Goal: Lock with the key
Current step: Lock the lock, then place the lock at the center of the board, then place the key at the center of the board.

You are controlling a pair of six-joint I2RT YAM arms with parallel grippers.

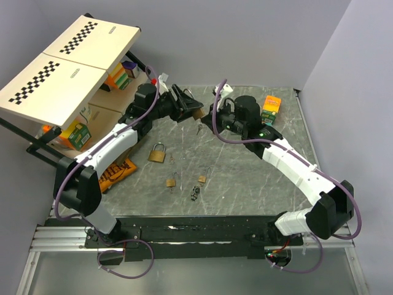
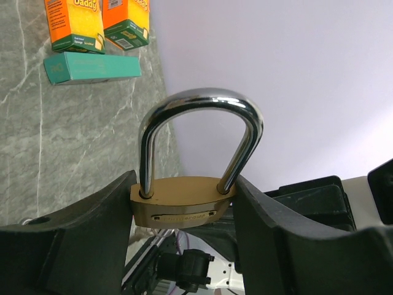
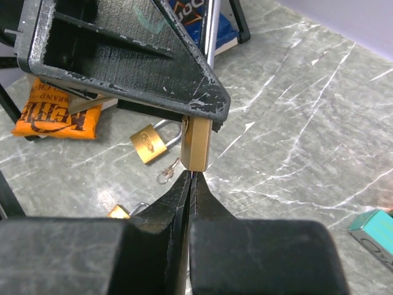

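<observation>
My left gripper [image 1: 194, 110] is shut on the brass body of a large padlock [image 2: 179, 206] and holds it above the table, its steel shackle closed. My right gripper [image 3: 191, 174] is shut, its tips against the padlock's underside [image 3: 198, 144]. A thin sliver shows between them; it is the key. A small dark-grey bunch lies on the table in front. A single small key on a ring [image 3: 164, 175] lies on the table below the held padlock.
Another large padlock [image 1: 158, 152] and two small brass padlocks [image 1: 172, 182] [image 1: 202, 179] lie on the marble table. An orange snack bag [image 1: 115, 172] lies at the left. A checkerboard panel [image 1: 67, 64] overhangs boxes at the back left. An orange box [image 1: 271, 109] stands behind the right arm.
</observation>
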